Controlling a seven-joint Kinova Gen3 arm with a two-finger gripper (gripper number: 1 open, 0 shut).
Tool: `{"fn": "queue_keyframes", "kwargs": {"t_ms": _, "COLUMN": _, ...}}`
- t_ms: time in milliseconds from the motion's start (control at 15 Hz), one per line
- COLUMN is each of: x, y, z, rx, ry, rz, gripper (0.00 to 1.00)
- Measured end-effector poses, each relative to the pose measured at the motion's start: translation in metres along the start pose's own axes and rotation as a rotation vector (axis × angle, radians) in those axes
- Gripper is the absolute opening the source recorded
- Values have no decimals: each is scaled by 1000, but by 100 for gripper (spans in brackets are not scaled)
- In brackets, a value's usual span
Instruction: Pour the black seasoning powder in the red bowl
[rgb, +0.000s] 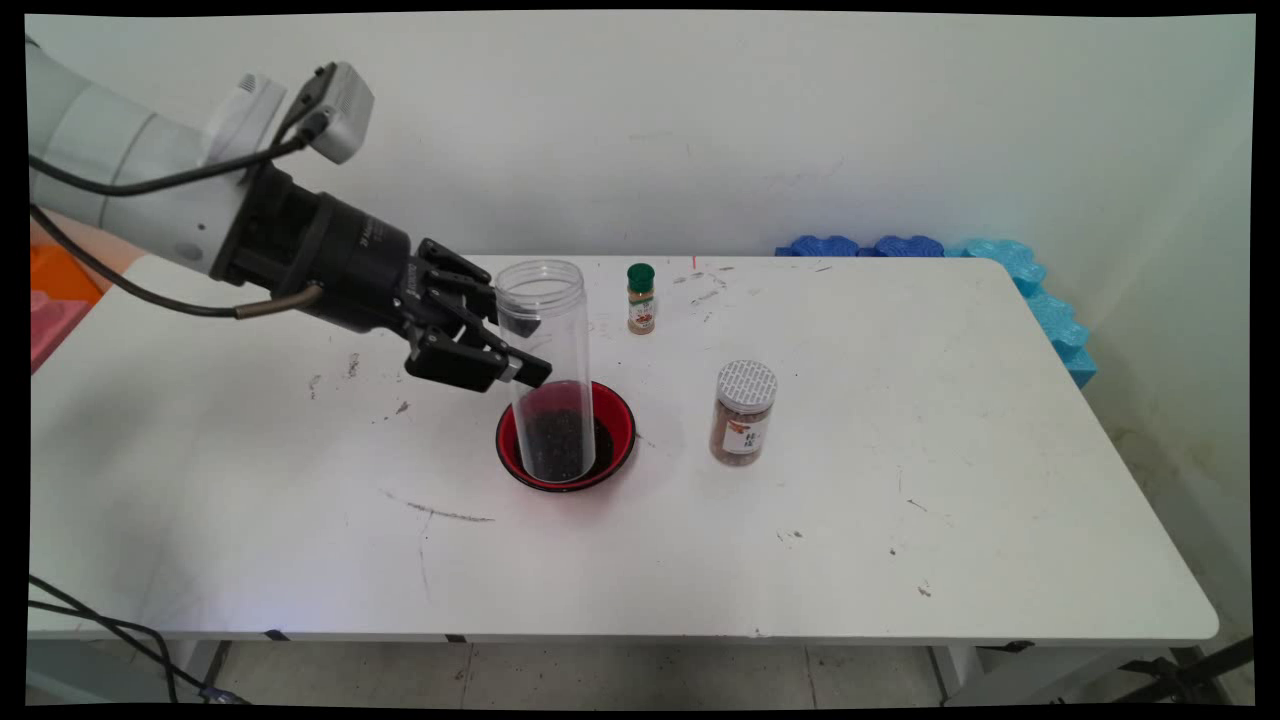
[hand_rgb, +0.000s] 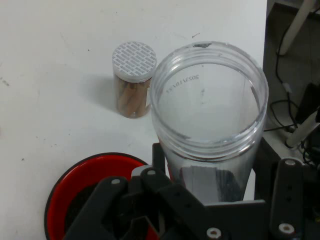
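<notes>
while the pincer (rgb: 510, 355) clamps the clear jar (rgb: 548, 370) over the red bowl (rgb: 612, 452), open table (rgb: 950, 480) lies right.

My end effector (rgb: 520, 350) grips an open jar (rgb: 548, 370) above a bowl (rgb: 566, 437) on the table (rgb: 900, 500); a capped jar (rgb: 744, 412) stands right, a small bottle (rgb: 641, 298) behind.

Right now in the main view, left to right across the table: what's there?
black two-finger gripper → clear plastic jar held upright over the red bowl of dark grains → small green-capped spice bottle → silver-lidded jar of brown spice
</notes>
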Motion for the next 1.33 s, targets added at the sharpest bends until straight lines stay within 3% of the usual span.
{"fn": "queue_keyframes", "kwargs": {"t_ms": 533, "x": -2, "y": 1, "z": 18, "rx": -30, "ry": 5, "rz": -73, "gripper": 0}}
{"fn": "queue_keyframes", "kwargs": {"t_ms": 933, "x": -4, "y": -2, "z": 31, "rx": -25, "ry": -3, "rz": -251, "gripper": 0}}
{"fn": "queue_keyframes", "kwargs": {"t_ms": 1333, "x": -6, "y": -3, "z": 41, "rx": -54, "ry": -5, "rz": -438, "gripper": 0}}
